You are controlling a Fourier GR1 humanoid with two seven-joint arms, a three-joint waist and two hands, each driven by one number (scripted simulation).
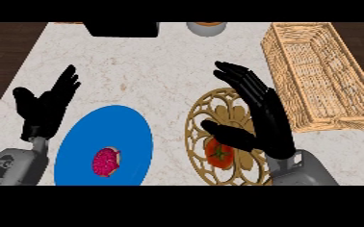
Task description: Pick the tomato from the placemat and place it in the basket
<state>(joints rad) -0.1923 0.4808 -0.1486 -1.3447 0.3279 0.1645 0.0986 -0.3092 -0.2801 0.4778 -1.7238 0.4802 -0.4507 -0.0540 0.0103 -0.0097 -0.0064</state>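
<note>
A red tomato [219, 154] with a green stem lies on the round gold openwork placemat [206, 110] near the counter's front. My right hand [265, 118] hovers over the placemat's right side, open, fingers stretched toward the back and thumb reaching across just above the tomato. The wicker basket [310, 72] stands at the right, beyond that hand. My left hand [44, 107] rests open at the left edge, fingers up.
A blue plate [85, 139] holding a pink-red round food item [107, 161] lies left of the placemat. A black object [122, 29] and a grey bowl [207, 28] stand at the counter's back edge.
</note>
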